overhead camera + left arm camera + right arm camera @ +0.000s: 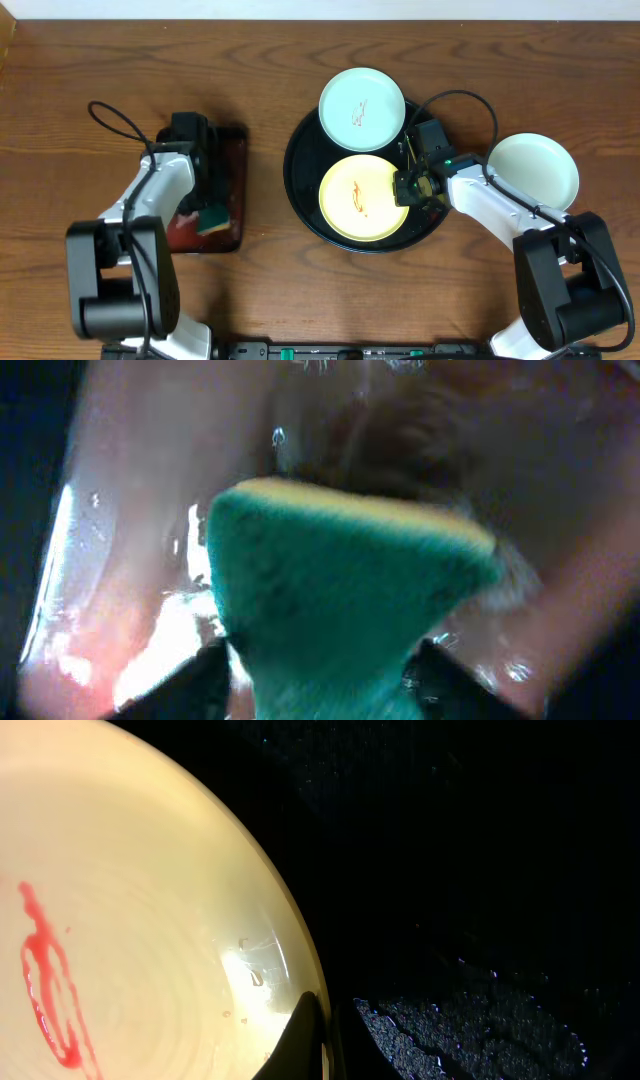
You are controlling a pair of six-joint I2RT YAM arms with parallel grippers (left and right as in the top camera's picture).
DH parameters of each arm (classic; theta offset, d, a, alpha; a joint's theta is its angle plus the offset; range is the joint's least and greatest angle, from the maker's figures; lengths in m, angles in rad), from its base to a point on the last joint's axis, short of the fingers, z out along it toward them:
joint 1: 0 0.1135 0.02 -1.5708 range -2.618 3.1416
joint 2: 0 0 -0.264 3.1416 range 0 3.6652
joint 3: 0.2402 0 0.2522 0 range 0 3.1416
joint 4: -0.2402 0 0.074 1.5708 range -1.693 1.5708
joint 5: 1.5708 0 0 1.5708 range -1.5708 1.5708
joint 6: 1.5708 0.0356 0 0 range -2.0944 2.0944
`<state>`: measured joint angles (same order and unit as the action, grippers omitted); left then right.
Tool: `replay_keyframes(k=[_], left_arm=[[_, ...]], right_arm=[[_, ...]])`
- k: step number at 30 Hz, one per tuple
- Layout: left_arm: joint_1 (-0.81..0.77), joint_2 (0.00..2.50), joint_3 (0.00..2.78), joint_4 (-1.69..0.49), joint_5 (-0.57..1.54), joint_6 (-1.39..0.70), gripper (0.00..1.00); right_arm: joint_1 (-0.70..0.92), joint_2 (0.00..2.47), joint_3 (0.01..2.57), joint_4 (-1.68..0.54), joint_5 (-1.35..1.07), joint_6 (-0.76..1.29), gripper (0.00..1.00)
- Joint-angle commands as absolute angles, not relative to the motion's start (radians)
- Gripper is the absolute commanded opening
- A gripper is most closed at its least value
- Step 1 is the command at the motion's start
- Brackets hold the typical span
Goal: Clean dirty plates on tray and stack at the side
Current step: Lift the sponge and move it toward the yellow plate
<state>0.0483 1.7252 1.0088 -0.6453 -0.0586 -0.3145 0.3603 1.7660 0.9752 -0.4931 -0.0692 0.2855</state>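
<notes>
Overhead, our right gripper (412, 186) sits at the yellow plate's (375, 215) rim on the black tray (300, 182); we cannot tell if it grips. Our left gripper (206, 203) is half open around the sponge (214, 221). We should pinch squarely and lift level.

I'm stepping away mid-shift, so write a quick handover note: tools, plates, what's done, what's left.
The left tool is half open around the green sponge over the dark red tray.
The right tool sits at the right rim of the yellow plate; grip unclear.
The yellow plate and one mint plate lie in the black tray, both smeared red.
The second mint plate lies on the table at right, no smear visible: seems done.
To do: wipe the two smeared plates and stack them with it.
</notes>
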Motion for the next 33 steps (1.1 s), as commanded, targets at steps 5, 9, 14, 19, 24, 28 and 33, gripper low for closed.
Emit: replay_keyframes(k=[5,9,14,19,24,28,33], left_arm=[[0.044,1.572,1.033,-0.768,-0.028,-0.308,0.69],[0.044,1.571,1.027,-0.819,0.02,-0.311,0.64],[0.044,1.592,0.965,-0.78,0.023,-0.337,0.62],[0.044,1.636,0.894,-0.685,0.026,-0.356,0.4],[0.044,1.705,0.873,-0.622,0.026,-0.356,0.08],[0.044,1.707,0.887,-0.628,0.026,-0.356,0.07],[0.044,1.674,0.987,-0.707,0.026,-0.32,0.08]], right_arm=[[0.357,1.774,0.967,-0.514,-0.012,0.299,0.01],[0.357,1.774,0.967,-0.514,-0.012,0.299,0.01],[0.357,1.774,0.967,-0.513,-0.012,0.299,0.01],[0.357,1.774,0.967,-0.514,-0.012,0.299,0.01],[0.357,1.774,0.967,-0.514,-0.012,0.299,0.01],[0.357,1.774,0.967,-0.514,-0.012,0.299,0.01],[0.357,1.774,0.967,-0.514,-0.012,0.291,0.01]])
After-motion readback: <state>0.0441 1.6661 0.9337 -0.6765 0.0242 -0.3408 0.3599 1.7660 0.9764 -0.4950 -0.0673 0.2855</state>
